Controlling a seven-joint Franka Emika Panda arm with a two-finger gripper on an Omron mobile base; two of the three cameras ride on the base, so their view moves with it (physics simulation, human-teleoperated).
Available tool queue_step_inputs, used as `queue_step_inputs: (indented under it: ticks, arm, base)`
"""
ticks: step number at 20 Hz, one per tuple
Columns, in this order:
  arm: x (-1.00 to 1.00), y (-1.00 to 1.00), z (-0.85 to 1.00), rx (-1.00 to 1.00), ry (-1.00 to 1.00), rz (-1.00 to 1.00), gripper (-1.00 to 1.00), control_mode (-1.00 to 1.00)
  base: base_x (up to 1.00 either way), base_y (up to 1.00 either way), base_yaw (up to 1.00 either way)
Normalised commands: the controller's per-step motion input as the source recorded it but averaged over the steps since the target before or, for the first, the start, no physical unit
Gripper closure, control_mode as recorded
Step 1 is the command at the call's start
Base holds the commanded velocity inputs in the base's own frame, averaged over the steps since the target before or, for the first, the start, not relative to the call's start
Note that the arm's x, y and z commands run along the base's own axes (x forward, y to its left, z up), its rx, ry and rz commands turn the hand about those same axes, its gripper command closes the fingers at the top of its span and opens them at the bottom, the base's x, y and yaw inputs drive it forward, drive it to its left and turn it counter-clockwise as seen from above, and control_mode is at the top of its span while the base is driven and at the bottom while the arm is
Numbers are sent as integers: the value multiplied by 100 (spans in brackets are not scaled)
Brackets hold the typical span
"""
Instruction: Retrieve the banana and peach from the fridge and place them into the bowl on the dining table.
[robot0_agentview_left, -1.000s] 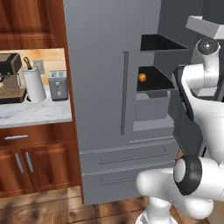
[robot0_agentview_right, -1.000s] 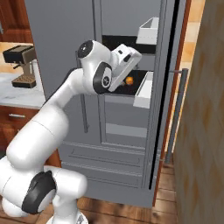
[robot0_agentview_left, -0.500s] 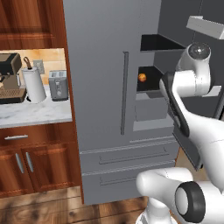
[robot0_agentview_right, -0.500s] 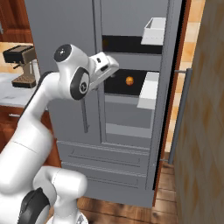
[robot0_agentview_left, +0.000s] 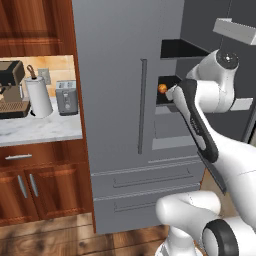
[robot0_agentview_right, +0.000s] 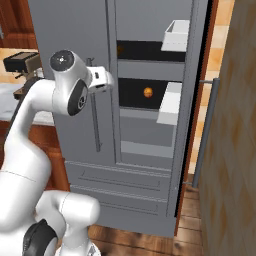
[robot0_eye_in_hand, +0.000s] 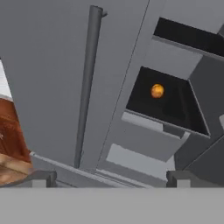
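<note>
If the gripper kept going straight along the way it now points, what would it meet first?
Probably the fridge front: the gripper, jaws wide open, aims roughly where the closed left door meets the open right compartment. The peach sits off to the right on a dark shelf, out of that line. Depth is unclear.

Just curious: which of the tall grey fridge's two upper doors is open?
The right-hand door, swung wide and carrying white bins; the left door is shut.

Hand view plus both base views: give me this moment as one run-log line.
phase: approach fridge | right door: open | peach: on dark shelf, untouched | gripper: open, empty, short of shelf | banana: can't tell
</note>
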Motion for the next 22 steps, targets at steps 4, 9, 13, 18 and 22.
queue_step_inputs:
  ticks: [4,9,13,18,22]
  arm:
    - [-2,81,-18,23,-20,0,-100,-100]
    - [-1,41,-2,29,-5,0,-100,-100]
    - [1,10,5,25,14,0,-100,-100]
    - [40,12,2,1,11,0,-100,-100]
    - [46,3,-1,0,-1,-1,-100,-100]
  base:
    - [0,0,0]
    - [0,0,0]
    - [0,0,0]
    - [0,0,0]
    - [0,0,0]
